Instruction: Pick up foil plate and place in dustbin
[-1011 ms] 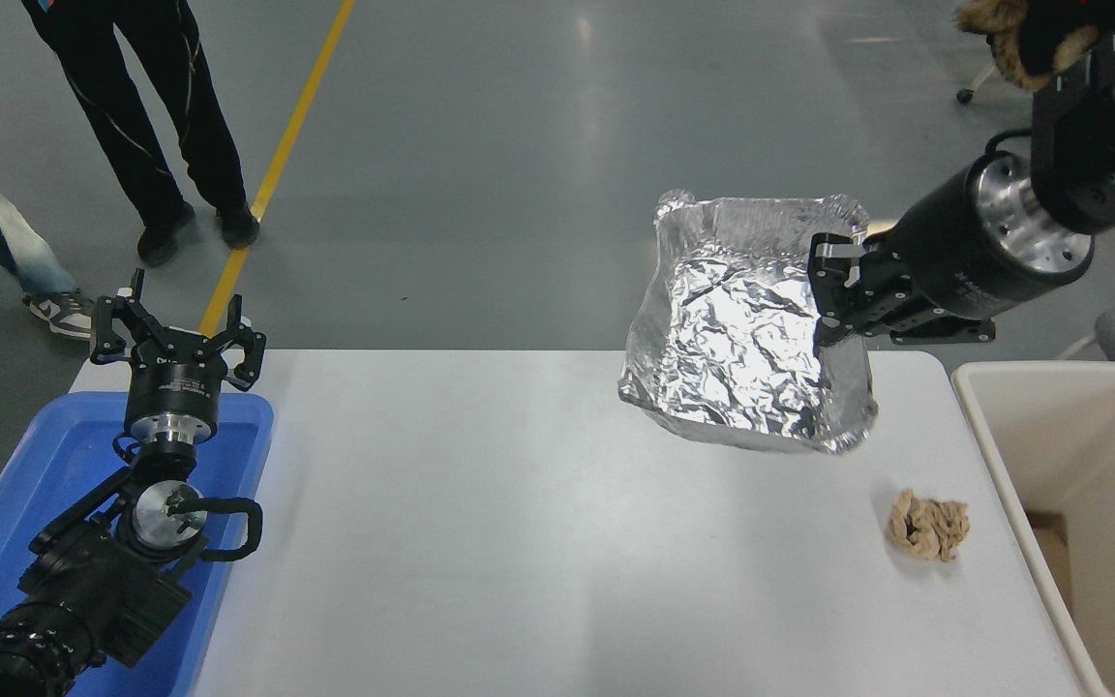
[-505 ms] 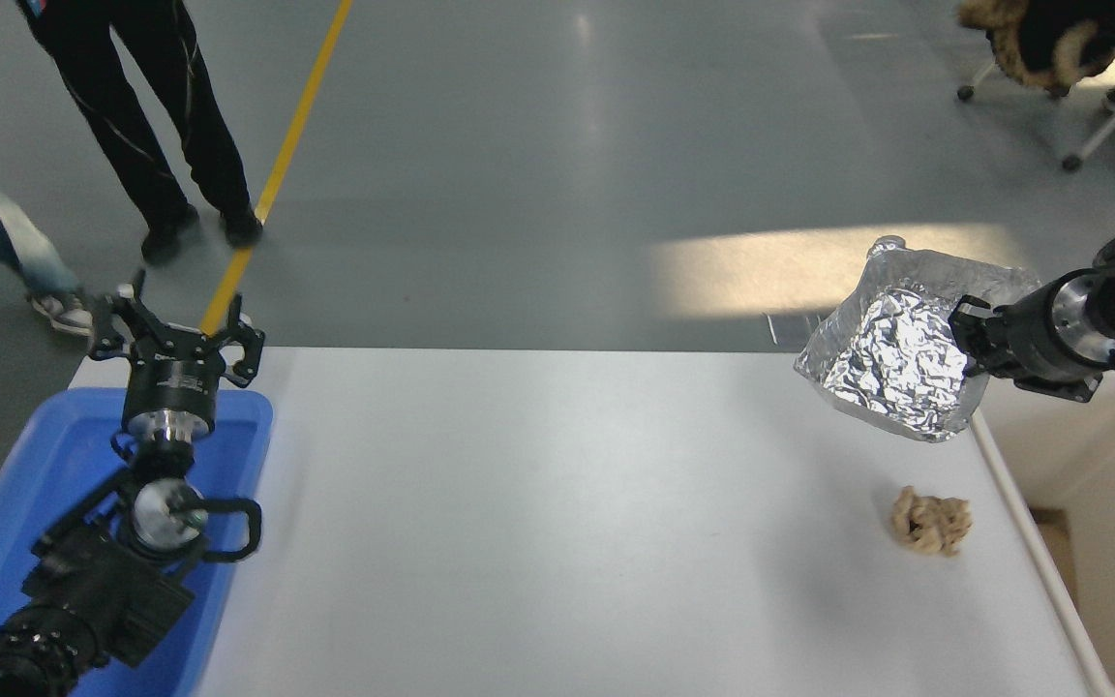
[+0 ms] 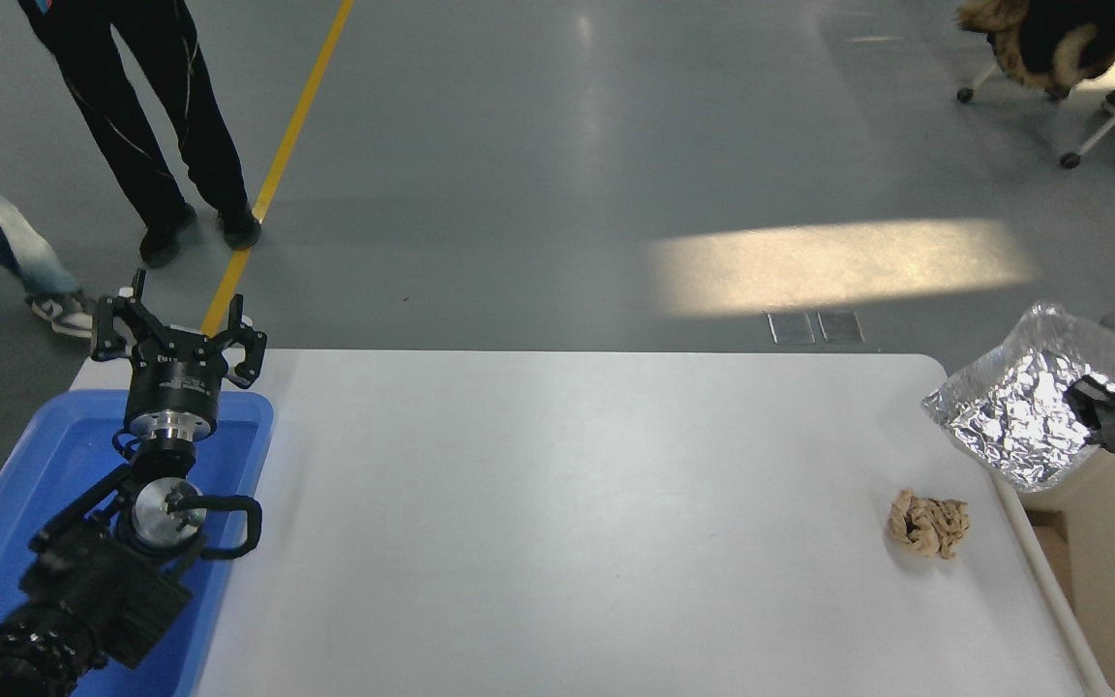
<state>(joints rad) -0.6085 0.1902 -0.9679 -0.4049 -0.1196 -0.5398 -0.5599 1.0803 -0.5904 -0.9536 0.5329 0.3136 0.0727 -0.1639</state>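
One view shows it all, from up high. The right gripper point(image 3: 1088, 407) pinches the rim of the foil plate point(image 3: 1022, 411) and holds it in the air over the dustbin point(image 3: 1027, 528), past the white table point(image 3: 557, 523). The left gripper point(image 3: 177, 337) is spread wide above the blue bin point(image 3: 54, 455). A tan paper wad point(image 3: 928, 524) lies near the table's right edge.

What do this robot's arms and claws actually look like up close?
Both are black. The left arm is built of chunky black segments with shiny silver metal rings at the joints and a looped black cable beside the wrist. Its left gripper is a black claw with several jointed, spread fingers. Only the tip of the right gripper shows at the picture's edge: black, with a silver ring behind it.
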